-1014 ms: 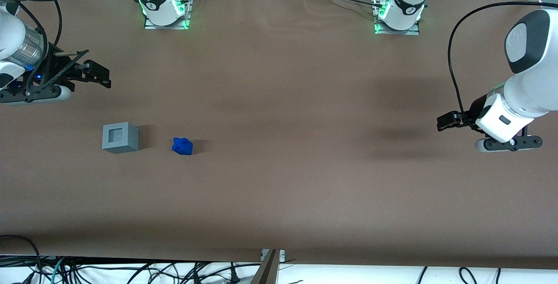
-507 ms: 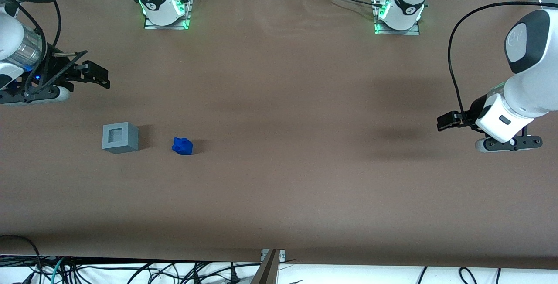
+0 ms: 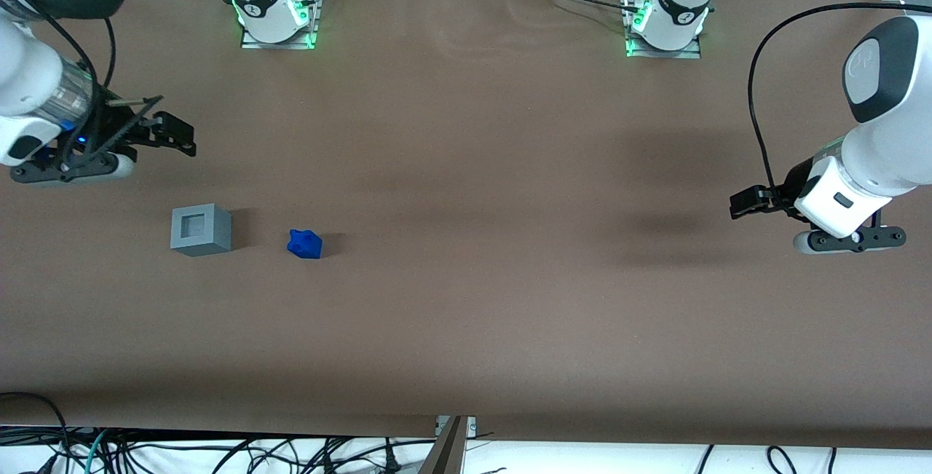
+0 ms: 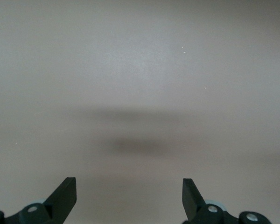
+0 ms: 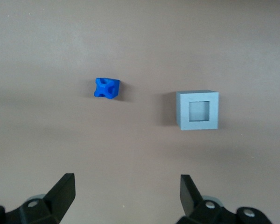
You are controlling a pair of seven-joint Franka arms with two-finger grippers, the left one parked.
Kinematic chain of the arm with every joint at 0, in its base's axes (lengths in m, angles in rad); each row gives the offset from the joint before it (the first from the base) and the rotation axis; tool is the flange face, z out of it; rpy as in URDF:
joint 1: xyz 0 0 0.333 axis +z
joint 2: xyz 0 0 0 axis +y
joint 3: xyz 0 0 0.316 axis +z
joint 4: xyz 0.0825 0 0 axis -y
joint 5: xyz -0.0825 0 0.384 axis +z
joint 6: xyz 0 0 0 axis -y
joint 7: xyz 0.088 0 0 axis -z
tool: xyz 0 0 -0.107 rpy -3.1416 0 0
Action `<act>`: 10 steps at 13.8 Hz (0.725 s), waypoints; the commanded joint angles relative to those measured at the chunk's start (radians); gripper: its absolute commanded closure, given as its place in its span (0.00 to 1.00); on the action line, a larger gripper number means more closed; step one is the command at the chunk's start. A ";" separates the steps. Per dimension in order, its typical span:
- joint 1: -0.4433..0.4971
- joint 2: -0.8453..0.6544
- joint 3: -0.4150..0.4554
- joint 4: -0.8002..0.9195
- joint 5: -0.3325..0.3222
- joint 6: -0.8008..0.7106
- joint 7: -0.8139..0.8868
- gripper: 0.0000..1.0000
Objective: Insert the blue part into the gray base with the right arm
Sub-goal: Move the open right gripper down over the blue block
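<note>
Bare brown tabletop (image 3: 466,277) surrounds the blue part (image 3: 304,244) and gray base (image 3: 201,229), which sit apart. The gripper (image 3: 178,137), fingers spread, hangs farther from the camera, nothing between.

Taking the gray base (image 3: 201,230) as my landmark: it sits on the table (image 3: 473,299), recess up. The blue part (image 3: 304,244) lies near it, toward the parked arm's end, not touching. My gripper (image 3: 171,133) hangs farther from the front camera than the base, fingers spread apart.
</note>
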 commanded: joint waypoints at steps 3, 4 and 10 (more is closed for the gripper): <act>0.076 0.094 0.003 -0.034 0.005 0.135 0.137 0.01; 0.085 0.134 0.003 -0.034 0.005 0.177 0.149 0.01; 0.118 0.323 0.001 -0.051 0.005 0.406 0.217 0.01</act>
